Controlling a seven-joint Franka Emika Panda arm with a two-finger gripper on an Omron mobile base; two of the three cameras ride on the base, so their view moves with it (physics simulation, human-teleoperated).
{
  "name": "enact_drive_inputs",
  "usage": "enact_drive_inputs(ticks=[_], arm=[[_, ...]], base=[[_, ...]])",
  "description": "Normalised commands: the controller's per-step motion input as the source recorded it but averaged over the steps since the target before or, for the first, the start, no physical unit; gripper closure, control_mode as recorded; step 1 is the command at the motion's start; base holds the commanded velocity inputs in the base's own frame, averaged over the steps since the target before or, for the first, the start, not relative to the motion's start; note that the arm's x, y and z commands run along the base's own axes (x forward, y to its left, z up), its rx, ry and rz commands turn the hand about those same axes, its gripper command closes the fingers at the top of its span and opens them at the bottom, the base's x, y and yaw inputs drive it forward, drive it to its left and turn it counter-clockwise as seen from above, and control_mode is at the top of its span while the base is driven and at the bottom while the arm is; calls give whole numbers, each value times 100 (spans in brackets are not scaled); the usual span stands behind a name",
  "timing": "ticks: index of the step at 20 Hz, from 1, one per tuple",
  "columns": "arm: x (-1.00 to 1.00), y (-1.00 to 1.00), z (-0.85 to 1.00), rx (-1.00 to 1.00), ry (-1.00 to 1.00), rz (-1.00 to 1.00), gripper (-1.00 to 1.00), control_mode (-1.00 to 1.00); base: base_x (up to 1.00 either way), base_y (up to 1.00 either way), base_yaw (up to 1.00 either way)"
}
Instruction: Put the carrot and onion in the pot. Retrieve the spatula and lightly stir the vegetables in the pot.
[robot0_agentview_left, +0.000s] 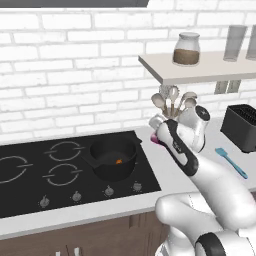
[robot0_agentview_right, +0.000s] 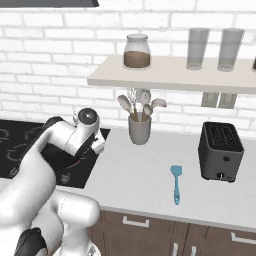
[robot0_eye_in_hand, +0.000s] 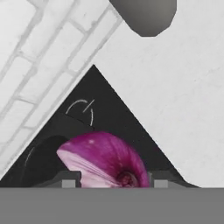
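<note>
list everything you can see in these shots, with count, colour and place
pot: 1, black, on the hob's right front burner
carrot: 1, orange, inside the pot
onion: 1, purple, between the hand's tips, by the hob's right edge
spatula: 1, light blue, flat on the counter left of the toaster
hob: 1, black, set in the counter, knobs along the front
counter: 1, pale grey, under the shelf
utensil cup: 1, grey, holding spoons, at the wall
toaster: 1, black, right end of the counter
shelf: 1, beige, on the brick wall
jar: 1, glass with brown fill, on the shelf
glasses: 2, clear, on the shelf
hand: 1, dark tips, closed on the onion
</note>
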Motion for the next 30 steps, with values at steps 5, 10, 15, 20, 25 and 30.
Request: enact_drive_inputs(ticks=[5,10,15,20,25,30], arm=[[16,73,70,0,9,0,100,-100],[43,95,0,-5,21,0,100,-100],[55,77,-23,-9,24,0,100,-100],[48,54,-47,-7,19,0,100,-100],[37,23,-63,-8,13,0,100,-100],[10,1,-74,-7,6,0,100,-100]], base=[[0,0,0],[0,0,0],[0,0,0],[0,0,0],[0,0,0],[0,0,0]])
